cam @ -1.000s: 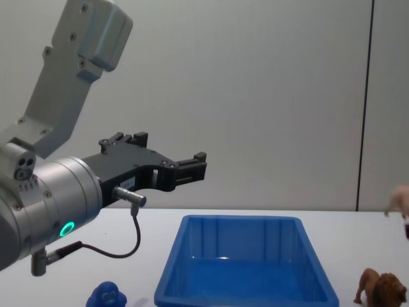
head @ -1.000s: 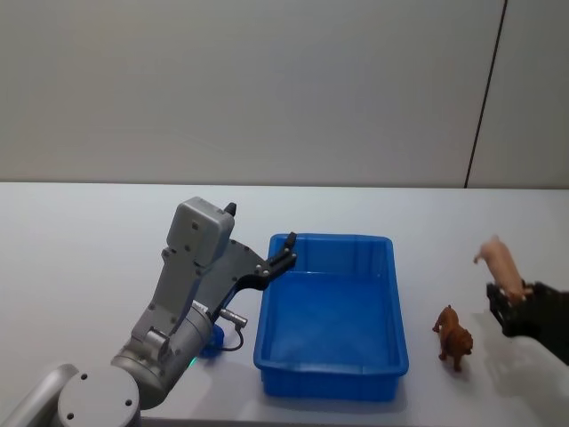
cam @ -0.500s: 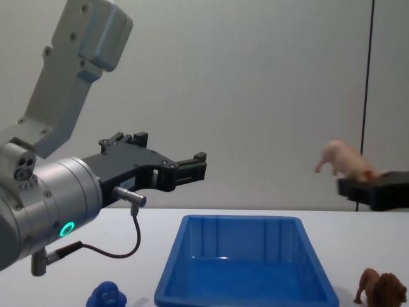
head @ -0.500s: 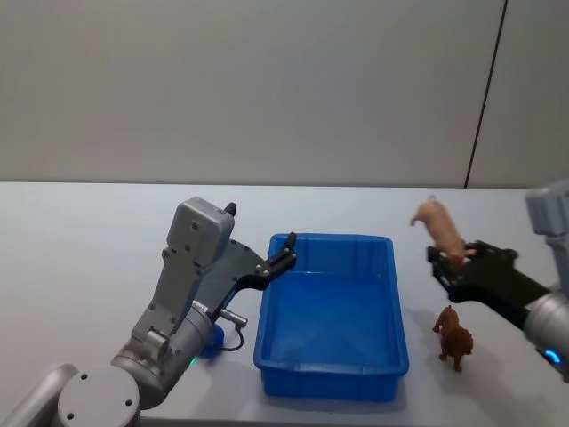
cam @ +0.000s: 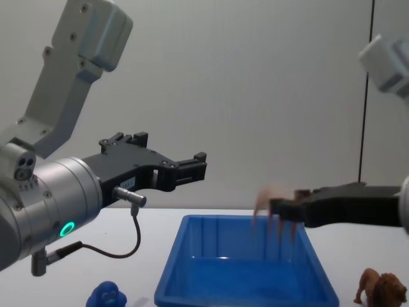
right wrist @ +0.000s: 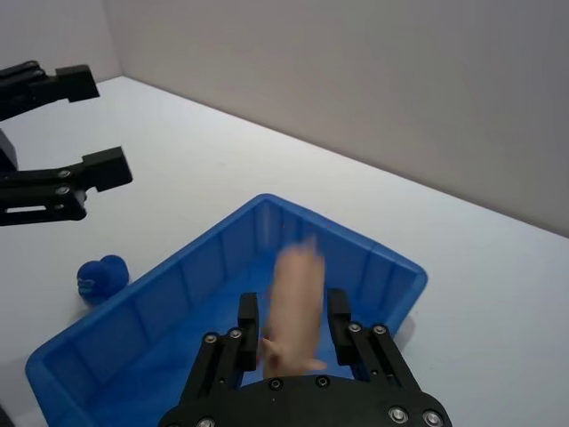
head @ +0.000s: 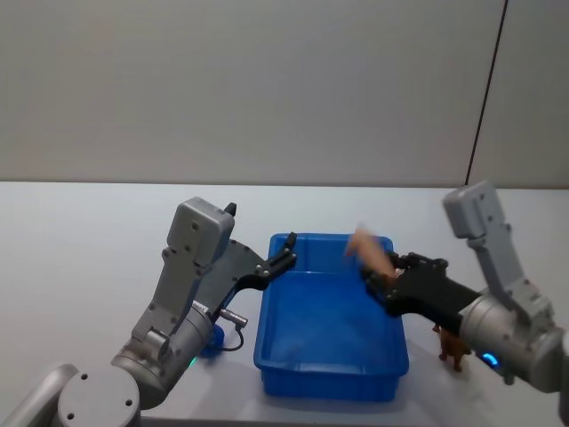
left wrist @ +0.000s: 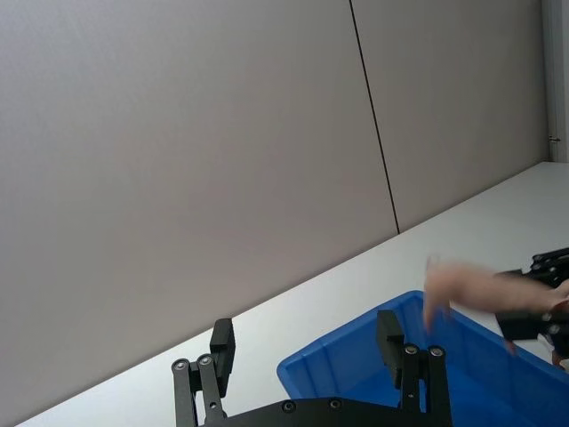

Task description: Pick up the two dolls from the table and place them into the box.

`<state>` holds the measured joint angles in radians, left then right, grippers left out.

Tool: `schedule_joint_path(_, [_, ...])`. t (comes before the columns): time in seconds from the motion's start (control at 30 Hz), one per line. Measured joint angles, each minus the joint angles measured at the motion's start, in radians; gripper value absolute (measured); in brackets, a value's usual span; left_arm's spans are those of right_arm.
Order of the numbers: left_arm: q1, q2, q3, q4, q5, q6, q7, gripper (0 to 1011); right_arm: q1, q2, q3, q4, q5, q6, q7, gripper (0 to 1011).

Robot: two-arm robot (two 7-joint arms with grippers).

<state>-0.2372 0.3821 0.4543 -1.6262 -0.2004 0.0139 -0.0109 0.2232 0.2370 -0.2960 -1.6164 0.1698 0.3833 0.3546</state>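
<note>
The right gripper hung above the box, letting go of the pale pink pig, which was dropping toward the blue floor in the far right part of the tray. The fingers had pinched it across the body, and that looked the sensible hold. A small moulded figure like this is likely light, stiff and a little slick, so a grip on a leg or the snout could let it twist. It should take a short drop unharmed.

The brown lion stood upright on the table, just beside the box's right wall near its front corner. Its trunk behind the mane seemed the best place to pinch.

The left gripper hovered by the box's far left corner, spread wide and empty.
</note>
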Motion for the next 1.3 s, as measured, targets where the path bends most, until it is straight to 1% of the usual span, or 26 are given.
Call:
schedule_joint_path(0.03, [0.000, 0.000, 0.000, 0.000, 0.000, 0.000, 0.000, 1002, 0.002, -0.003, -0.003, 0.002, -0.003, 0.003, 0.001, 435])
schedule_joint_path(0.07, [0.000, 0.000, 0.000, 0.000, 0.000, 0.000, 0.000, 1001, 0.006, -0.010, -0.010, 0.008, -0.010, 0.007, 0.002, 482])
schedule_joint_path(0.1, [0.000, 0.000, 0.000, 0.000, 0.000, 0.000, 0.000, 1002, 0.007, -0.013, -0.013, 0.011, -0.013, 0.009, 0.003, 482])
schedule_joint_path(0.13, [0.000, 0.000, 0.000, 0.000, 0.000, 0.000, 0.000, 1002, 0.010, -0.017, -0.016, 0.014, -0.016, 0.011, 0.003, 539])
schedule_joint_path(0.23, [0.000, 0.000, 0.000, 0.000, 0.000, 0.000, 0.000, 1002, 0.014, -0.026, -0.025, 0.021, -0.024, 0.014, 0.003, 622])
schedule_joint_path(0.27, [0.000, 0.000, 0.000, 0.000, 0.000, 0.000, 0.000, 1002, 0.016, -0.030, -0.029, 0.024, -0.028, 0.014, 0.003, 683])
schedule_joint_path(0.3, [0.000, 0.000, 0.000, 0.000, 0.000, 0.000, 0.000, 1002, 0.017, -0.032, -0.031, 0.025, -0.030, 0.014, 0.003, 683])
schedule_joint_path(0.4, [0.000, 0.000, 0.000, 0.000, 0.000, 0.000, 0.000, 1002, 0.018, -0.034, -0.034, 0.027, -0.033, 0.011, 0.001, 794])
schedule_joint_path(0.43, [0.000, 0.000, 0.000, 0.000, 0.000, 0.000, 0.000, 1002, 0.018, -0.035, -0.035, 0.027, -0.034, 0.008, -0.001, 813])
schedule_joint_path(0.5, [0.000, 0.000, 0.000, 0.000, 0.000, 0.000, 0.000, 1002, 0.018, -0.035, -0.036, 0.027, -0.035, 0.001, -0.007, 883])
schedule_joint_path(0.53, [0.000, 0.000, 0.000, 0.000, 0.000, 0.000, 0.000, 1002, 0.018, -0.035, -0.036, 0.027, -0.035, 0.001, -0.007, 883])
schedule_joint_path(0.63, [0.000, 0.000, 0.000, 0.000, 0.000, 0.000, 0.000, 1002, 0.013, -0.030, -0.032, 0.021, -0.031, -0.012, -0.020, 976])
schedule_joint_path(0.67, [0.000, 0.000, 0.000, 0.000, 0.000, 0.000, 0.000, 1002, 0.011, -0.028, -0.030, 0.018, -0.028, -0.014, -0.024, 993])
schedule_joint_path(0.83, [0.000, 0.000, 0.000, 0.000, 0.000, 0.000, 0.000, 1002, -0.003, -0.010, -0.015, 0.004, -0.007, -0.027, -0.044, 1001])
schedule_joint_path(0.97, [0.000, 0.000, 0.000, 0.000, 0.000, 0.000, 0.000, 1002, -0.027, 0.016, 0.005, -0.017, 0.020, -0.034, -0.061, 1001])
schedule_joint_path(1.07, [0.000, 0.000, 0.000, 0.000, 0.000, 0.000, 0.000, 1002, -0.039, 0.028, 0.013, -0.024, 0.032, -0.036, -0.068, 1001])
schedule_joint_path(1.17, [0.000, 0.000, 0.000, 0.000, 0.000, 0.000, 0.000, 1002, -0.066, 0.055, 0.029, -0.040, 0.055, -0.038, -0.077, 1001])
schedule_joint_path(1.27, [0.000, 0.000, 0.000, 0.000, 0.000, 0.000, 0.000, 1002, -0.086, 0.074, 0.040, -0.052, 0.068, -0.039, -0.083, 1001])
schedule_joint_path(1.3, [0.000, 0.000, 0.000, 0.000, 0.000, 0.000, 0.000, 1002, -0.086, 0.074, 0.040, -0.052, 0.068, -0.039, -0.083, 1001])
